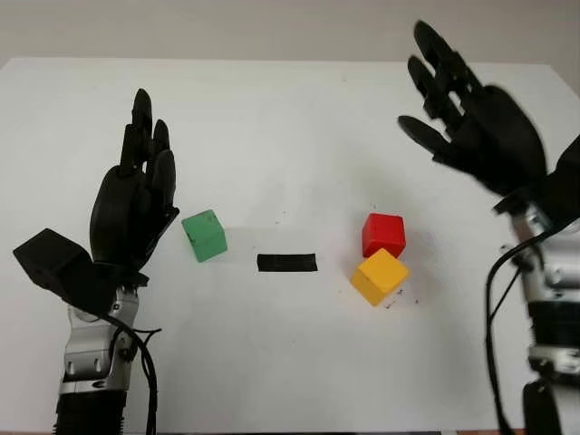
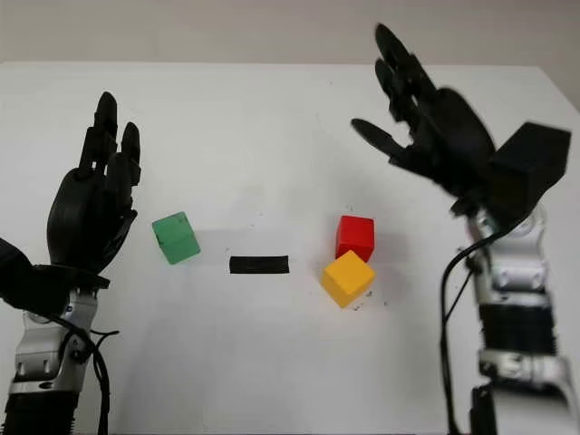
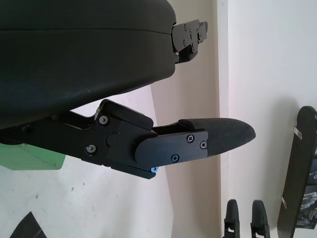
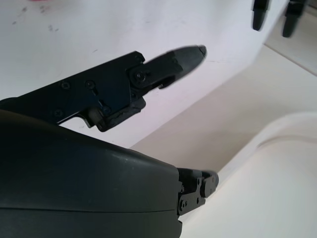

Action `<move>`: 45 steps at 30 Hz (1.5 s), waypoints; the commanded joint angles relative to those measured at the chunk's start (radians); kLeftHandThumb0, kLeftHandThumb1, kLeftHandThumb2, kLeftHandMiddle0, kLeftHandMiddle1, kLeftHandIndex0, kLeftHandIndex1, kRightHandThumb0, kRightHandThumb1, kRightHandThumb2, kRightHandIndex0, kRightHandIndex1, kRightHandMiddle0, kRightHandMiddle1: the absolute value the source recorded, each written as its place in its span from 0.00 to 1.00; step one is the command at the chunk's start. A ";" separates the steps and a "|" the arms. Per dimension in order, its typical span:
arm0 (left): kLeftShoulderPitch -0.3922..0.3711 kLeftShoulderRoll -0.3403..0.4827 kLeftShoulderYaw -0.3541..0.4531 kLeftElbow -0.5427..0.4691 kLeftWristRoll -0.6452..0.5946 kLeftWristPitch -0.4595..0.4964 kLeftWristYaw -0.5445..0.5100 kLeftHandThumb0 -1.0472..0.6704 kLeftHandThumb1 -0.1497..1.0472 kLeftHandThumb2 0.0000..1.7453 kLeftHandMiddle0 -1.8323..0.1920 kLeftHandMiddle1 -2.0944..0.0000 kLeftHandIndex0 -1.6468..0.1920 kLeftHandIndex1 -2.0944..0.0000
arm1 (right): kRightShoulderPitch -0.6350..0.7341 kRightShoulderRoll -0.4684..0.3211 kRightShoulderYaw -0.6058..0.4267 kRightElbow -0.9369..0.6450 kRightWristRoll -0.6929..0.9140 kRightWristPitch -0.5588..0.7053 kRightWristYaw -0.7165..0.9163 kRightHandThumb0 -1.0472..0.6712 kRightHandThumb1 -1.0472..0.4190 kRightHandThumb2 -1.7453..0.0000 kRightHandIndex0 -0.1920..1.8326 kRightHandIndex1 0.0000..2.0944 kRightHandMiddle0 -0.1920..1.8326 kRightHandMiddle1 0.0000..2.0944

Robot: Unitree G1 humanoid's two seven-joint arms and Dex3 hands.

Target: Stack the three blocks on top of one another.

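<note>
Nothing stacked yet: all three blocks sit on the white table [image 1: 272, 362] and both our hands are empty.

The green block [image 1: 204, 235] stands alone toward our left, just beside our left hand [image 1: 136, 204], which is raised above the table and holds nothing. The red block [image 1: 383, 235] and the yellow block [image 1: 379, 276] sit together toward our right, touching or nearly so, with a strip of black tape [image 1: 286, 262] between them and the green one. Our right hand [image 1: 471, 113] hovers high beyond the red block, also open and empty. We judge the whole task remains: two lifts and placements. The left wrist view adds a close edge of the green block beside the hand's shell; the right wrist view gives mainly bare table past a finger [image 4: 173, 62].
</note>
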 commanded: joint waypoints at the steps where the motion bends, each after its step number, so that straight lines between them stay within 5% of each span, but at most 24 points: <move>1: -0.005 0.001 -0.003 -0.008 0.003 0.001 0.002 0.17 1.00 0.31 1.00 1.00 1.00 1.00 | -0.045 -0.035 0.021 0.041 -0.021 -0.033 0.020 0.41 0.24 0.99 0.26 0.11 0.28 0.14; 8: -0.007 0.014 0.005 0.008 -0.001 -0.012 -0.014 0.17 1.00 0.31 1.00 1.00 1.00 1.00 | -0.116 -0.133 0.112 0.092 -0.184 -0.214 0.047 0.34 0.29 0.97 0.38 0.09 0.40 0.10; 13: -0.015 0.021 0.011 0.016 -0.012 -0.015 -0.031 0.18 1.00 0.32 1.00 1.00 1.00 1.00 | -0.145 -0.200 0.171 0.108 -0.221 -0.270 0.161 0.39 0.24 0.96 0.35 0.04 0.38 0.05; 19: -0.023 0.026 0.013 0.018 -0.014 -0.010 -0.036 0.17 1.00 0.31 1.00 1.00 1.00 1.00 | -0.214 -0.261 0.234 0.241 -0.382 -0.625 0.055 0.39 0.24 0.97 0.38 0.05 0.42 0.05; 25: -0.026 0.028 0.010 0.012 -0.012 0.005 -0.031 0.17 1.00 0.31 1.00 1.00 1.00 1.00 | -0.255 -0.324 0.288 0.316 -0.543 -0.835 -0.055 0.38 0.20 0.96 0.36 0.03 0.41 0.04; 42: -0.021 0.022 0.005 0.028 -0.004 -0.018 -0.032 0.18 1.00 0.32 1.00 1.00 1.00 1.00 | -0.169 -0.310 0.370 0.358 -0.694 -0.958 -0.278 0.47 0.13 0.96 0.31 0.01 0.39 0.03; 45: -0.020 0.020 0.006 0.032 -0.004 -0.024 -0.032 0.18 1.00 0.32 1.00 1.00 1.00 1.00 | -0.151 -0.308 0.382 0.346 -0.740 -0.959 -0.328 0.42 0.15 0.97 0.26 0.00 0.38 0.02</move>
